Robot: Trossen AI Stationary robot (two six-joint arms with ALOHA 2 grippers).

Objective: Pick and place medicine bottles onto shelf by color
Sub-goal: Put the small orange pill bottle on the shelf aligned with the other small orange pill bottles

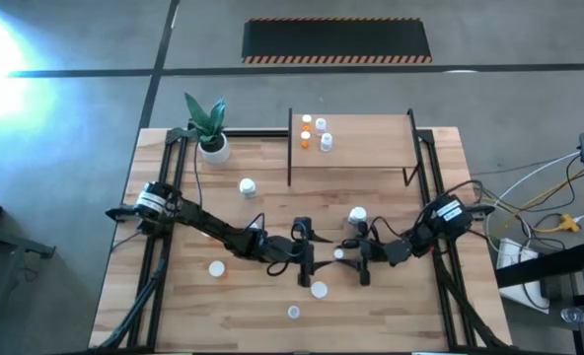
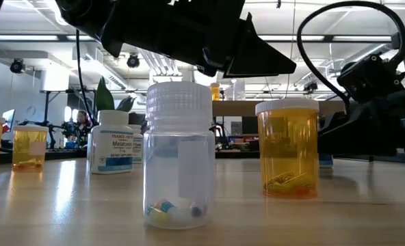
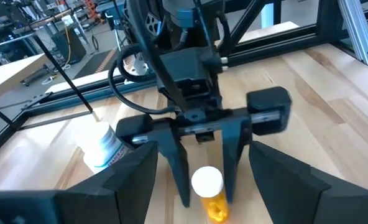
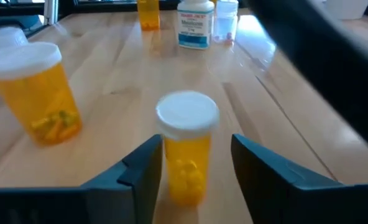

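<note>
1. Four small medicine bottles [image 1: 315,133] are standing on the shelf [image 1: 371,148], grouped near its left rear corner; two are showing orange, and the other two are too small to judge.
2. One small orange bottle [image 4: 185,149], white-capped and upright, is sitting near the middle of the desk [image 1: 174,296], between the fingers of the right gripper [image 1: 356,258]; this appears to be the bottle now in hand.
3. That right gripper is standing part open around the bottle, with a gap showing at each side in its wrist view, so it is straddling the bottle rather than clamping it; whether it is taking or letting go cannot be told.
4. Facing it from the other side, the left gripper [image 1: 304,258] is hanging just beside the same bottle, fingers spread and holding nothing.
5. Several more bottles are waiting on the desk: a white one [image 1: 357,215] just behind the right gripper, another white one [image 1: 247,186] toward the left rear, a larger orange one [image 4: 36,93], a capped one [image 1: 216,268] toward the left front, and two [image 1: 319,289] near the front edge.
6. By this count, roughly a third of the sorting is looking done; most of the visible bottles are yet to be shelved.
7. A potted plant [image 1: 209,128] is occupying the desk's left rear corner.
</note>
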